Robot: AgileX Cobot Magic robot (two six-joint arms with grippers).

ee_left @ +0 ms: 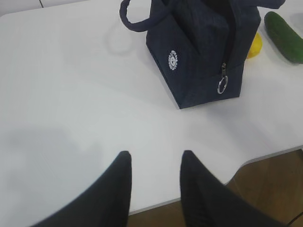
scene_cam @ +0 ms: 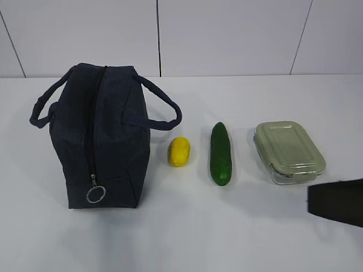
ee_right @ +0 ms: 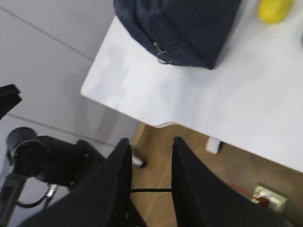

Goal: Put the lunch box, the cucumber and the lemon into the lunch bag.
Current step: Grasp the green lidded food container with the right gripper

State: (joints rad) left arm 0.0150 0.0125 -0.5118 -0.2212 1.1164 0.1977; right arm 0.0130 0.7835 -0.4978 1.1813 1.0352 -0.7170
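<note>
We found the table carrying all four things in a row, and we took the lunch bag as our landmark: it stood upright at the left end, its zipper run shut down the near face with the ring pull hanging at the bottom. Farthest to the right of the bag sat the lunch box, lid on; between it and the bag lay the cucumber, pointing away from us, and just beside the bag lay the lemon, apart from the fabric. Nothing was inside the bag yet, so we judged the task at its very start, with opening the bag as the step in hand. The left gripper hovered over bare table well short of the bag's near corner, its two fingers parted and holding nothing. The right gripper hung off the table edge, beyond the bag's zipper end, fingers likewise spread and empty; in the outside view only a dark corner of that arm showed, far right of the bag. We reckoned the next move would call for one gripper to steady the bag while the other took the ring pull and drew the zipper back.
</note>
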